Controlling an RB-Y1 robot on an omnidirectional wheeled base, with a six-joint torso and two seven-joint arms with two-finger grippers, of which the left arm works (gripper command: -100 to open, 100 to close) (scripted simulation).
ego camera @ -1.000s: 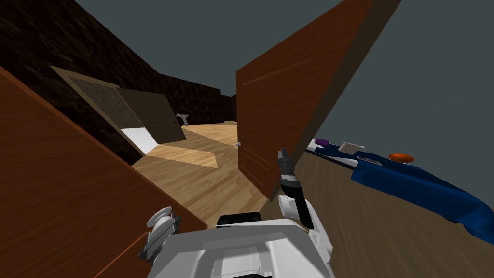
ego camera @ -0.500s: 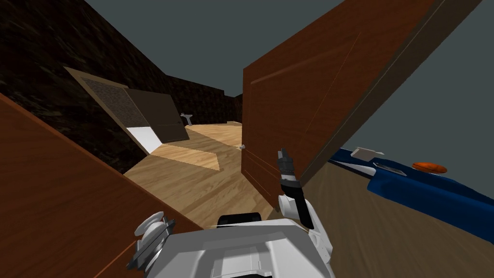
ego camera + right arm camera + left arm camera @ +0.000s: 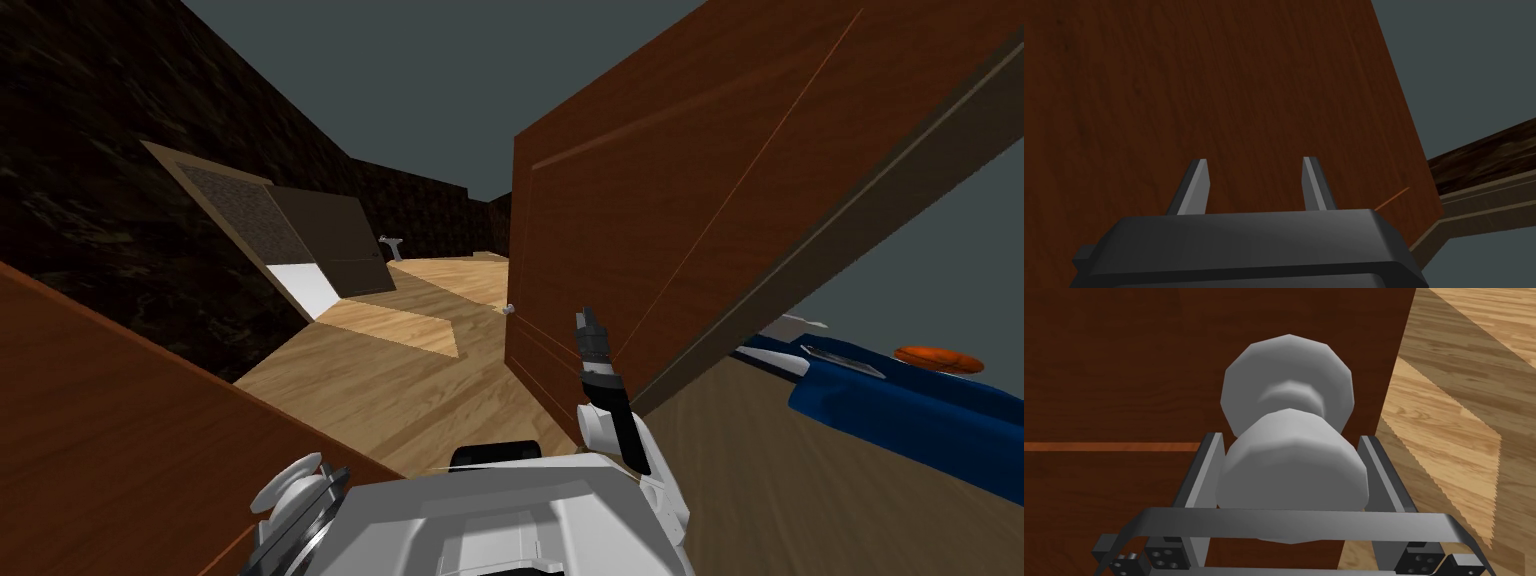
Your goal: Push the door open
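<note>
The left gripper (image 3: 1290, 438) clamps the grey knob (image 3: 1291, 468) of the brown door (image 3: 1114, 363) at the robot's left. The right gripper (image 3: 1254, 161), jaws apart and empty, faces a second brown panel (image 3: 1199, 75). If the door swings, the round knob could slip from that thin hold.

Uneven light is cast, without glare. A pale patch is seen on the wooden floor (image 3: 400, 332) at the head view's centre, bordered by darker bands. The walls (image 3: 100, 230) at upper left are left almost black. The door knob (image 3: 1291, 463) is softly shaded. Straight edges are splayed towards the corners.
</note>
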